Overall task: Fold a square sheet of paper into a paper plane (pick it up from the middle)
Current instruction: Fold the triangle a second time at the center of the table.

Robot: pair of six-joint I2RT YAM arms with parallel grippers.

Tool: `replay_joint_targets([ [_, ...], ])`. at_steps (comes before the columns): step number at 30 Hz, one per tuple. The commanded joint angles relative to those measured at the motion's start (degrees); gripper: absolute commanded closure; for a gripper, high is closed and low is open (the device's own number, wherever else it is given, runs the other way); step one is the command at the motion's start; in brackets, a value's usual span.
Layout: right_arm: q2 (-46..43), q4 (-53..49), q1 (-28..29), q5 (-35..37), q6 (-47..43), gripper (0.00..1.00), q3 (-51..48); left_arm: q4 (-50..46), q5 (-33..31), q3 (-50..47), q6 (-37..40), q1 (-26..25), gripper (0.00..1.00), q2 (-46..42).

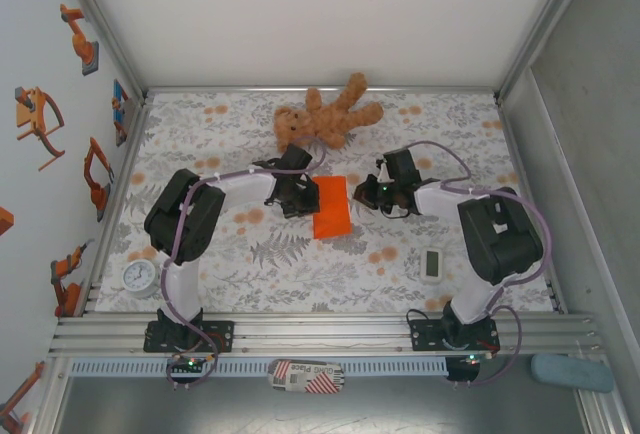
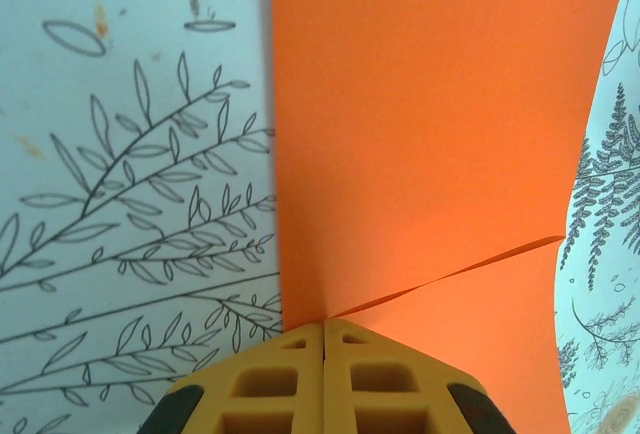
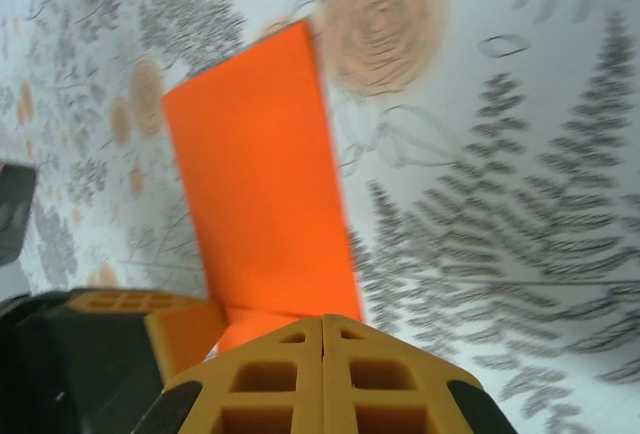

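Note:
The square sheet of paper (image 1: 332,207) is bright orange and shows as a narrow upright rectangle at the table's middle. My left gripper (image 1: 308,197) is at its left edge and my right gripper (image 1: 360,195) at its right edge. In the left wrist view the gripper (image 2: 325,325) is shut. The paper (image 2: 430,124) runs into its tips, with a flap edge slanting away to the right. My right gripper (image 3: 322,320) is shut too. The paper (image 3: 260,184) rises from a crease just ahead of it, beside a left finger (image 3: 182,336).
A brown teddy bear (image 1: 326,118) lies behind the paper. A small white gadget (image 1: 432,263) sits at the right front and a round dial (image 1: 140,277) at the left front. The floral cloth (image 1: 250,254) ends at the rail (image 1: 320,332) by the arm bases.

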Motion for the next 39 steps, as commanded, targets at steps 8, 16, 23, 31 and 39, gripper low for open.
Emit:
replay_joint_targets([
  [8,6.41,5.81,8.05,-4.19,5.05,1.00,2.40,-5.19,-1.61,1.63,5.45,1.01,1.00,4.23],
  [16,9.40,4.80,9.12,-3.59,4.13,1.00,4.43,-5.04,-0.68,1.42,5.89,0.99,1.00,4.28],
  [23,11.05,3.29,9.12,-2.37,3.57,1.00,5.87,-4.87,-0.49,1.55,5.82,0.98,1.00,4.15],
  [31,12.09,2.38,9.12,-0.42,2.68,1.00,3.31,-4.68,-0.19,1.98,5.64,1.14,1.00,4.01],
  [39,13.91,4.31,9.03,0.20,3.90,1.00,0.23,-0.39,1.67,1.71,1.70,1.14,0.93,-4.39],
])
